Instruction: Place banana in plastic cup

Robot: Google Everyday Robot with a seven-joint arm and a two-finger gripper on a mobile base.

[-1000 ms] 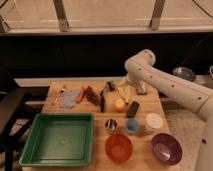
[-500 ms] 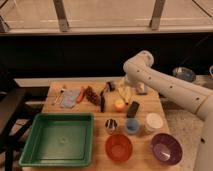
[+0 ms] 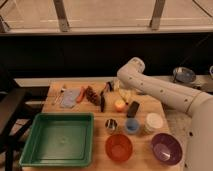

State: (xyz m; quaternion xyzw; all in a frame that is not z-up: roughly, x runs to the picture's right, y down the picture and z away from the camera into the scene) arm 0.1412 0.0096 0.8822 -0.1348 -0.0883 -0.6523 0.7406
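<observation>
The pale-yellow banana (image 3: 125,95) lies on the wooden table (image 3: 60,107), at the back and just under the white arm. The light-blue plastic cup (image 3: 132,125) stands upright nearer the front, between a metal cup (image 3: 111,125) and a white cup (image 3: 153,122). My gripper (image 3: 111,89) hangs low over the table's back middle, right over the banana and well behind the cup. The arm reaches in from the right and hides part of the banana.
A round yellow-orange fruit (image 3: 120,105) and a black object (image 3: 133,108) lie between banana and cup. A green tray (image 3: 57,137) sits front left, with a red bowl (image 3: 119,147) and a purple bowl (image 3: 166,148) at the front. A grey-blue cloth (image 3: 70,97) and reddish items (image 3: 90,94) lie back left.
The arm has shifted only slightly over the back of the table. The objects have not moved.
</observation>
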